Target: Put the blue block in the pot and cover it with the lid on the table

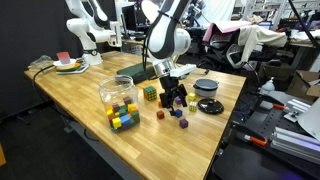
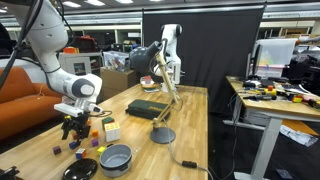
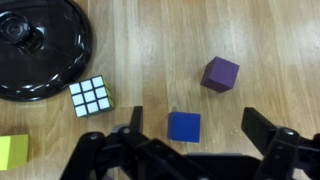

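Observation:
In the wrist view the blue block (image 3: 184,127), a small dark blue cube, lies on the wooden table between my gripper's (image 3: 200,135) open fingers, nearer the left finger. Neither finger touches it. The lid (image 3: 40,55), a flat black disc with a knob, lies at the upper left. In both exterior views the gripper (image 1: 172,98) (image 2: 72,125) hangs low over the table among loose cubes. The pot (image 1: 206,87) (image 2: 116,158) stands open and the lid (image 1: 210,105) (image 2: 80,170) lies flat beside it.
A purple cube (image 3: 220,73) lies just beyond the blue block. A small Rubik's cube (image 3: 90,97) sits beside the lid and a yellow block (image 3: 12,152) shows at the lower left. A clear jar of coloured blocks (image 1: 118,100) and a larger Rubik's cube (image 1: 150,94) stand near the gripper.

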Controlling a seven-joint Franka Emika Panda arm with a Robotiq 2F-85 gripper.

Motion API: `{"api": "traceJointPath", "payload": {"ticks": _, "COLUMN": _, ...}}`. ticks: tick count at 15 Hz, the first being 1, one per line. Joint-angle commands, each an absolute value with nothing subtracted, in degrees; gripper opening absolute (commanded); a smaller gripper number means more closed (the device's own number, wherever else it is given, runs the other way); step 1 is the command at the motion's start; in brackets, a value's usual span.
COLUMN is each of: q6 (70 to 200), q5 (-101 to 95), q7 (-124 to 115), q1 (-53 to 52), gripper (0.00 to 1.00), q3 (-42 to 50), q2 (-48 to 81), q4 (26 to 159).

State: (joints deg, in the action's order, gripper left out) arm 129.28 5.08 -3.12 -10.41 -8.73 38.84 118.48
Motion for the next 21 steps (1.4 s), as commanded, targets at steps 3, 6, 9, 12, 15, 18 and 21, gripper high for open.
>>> {"api": "traceJointPath", "payload": {"ticks": 3, "q6": 125.56, "q5": 3.99, "q7": -3.46, "q1": -11.10, "gripper": 1.00, "q3": -8.21, "q2": 41.18, "q4": 115.42}}
{"api": "traceJointPath", "payload": {"ticks": 6, "q6": 124.92, "q5": 3.92, "q7": -3.48, "q1": -11.19, "gripper": 1.00, "q3": -8.13, "q2": 41.73, "q4": 114.35}}
{"api": "traceJointPath", "payload": {"ticks": 9, "q6": 124.26, "q5": 3.92, "q7": -3.45, "q1": -11.23, "gripper": 1.00, "q3": -8.16, "q2": 41.90, "q4": 113.59}}
{"api": "traceJointPath", "payload": {"ticks": 12, "q6": 123.76, "q5": 4.26, "q7": -3.18, "q1": -11.06, "gripper": 0.66, "q3": -8.38, "q2": 42.20, "q4": 113.22}}
{"api": "traceJointPath", "payload": {"ticks": 15, "q6": 123.73, "q5": 4.27, "q7": -3.19, "q1": -11.01, "gripper": 0.46, "q3": -8.31, "q2": 42.38, "q4": 113.18}}
{"api": "traceJointPath", "payload": {"ticks": 18, "q6": 123.81, "q5": 4.26, "q7": -3.22, "q1": -11.01, "gripper": 0.32, "q3": -8.29, "q2": 42.48, "q4": 113.07}}
{"api": "traceJointPath", "payload": {"ticks": 21, "q6": 123.82, "q5": 4.13, "q7": -3.39, "q1": -11.08, "gripper": 0.24, "q3": -8.17, "q2": 42.37, "q4": 113.16}}
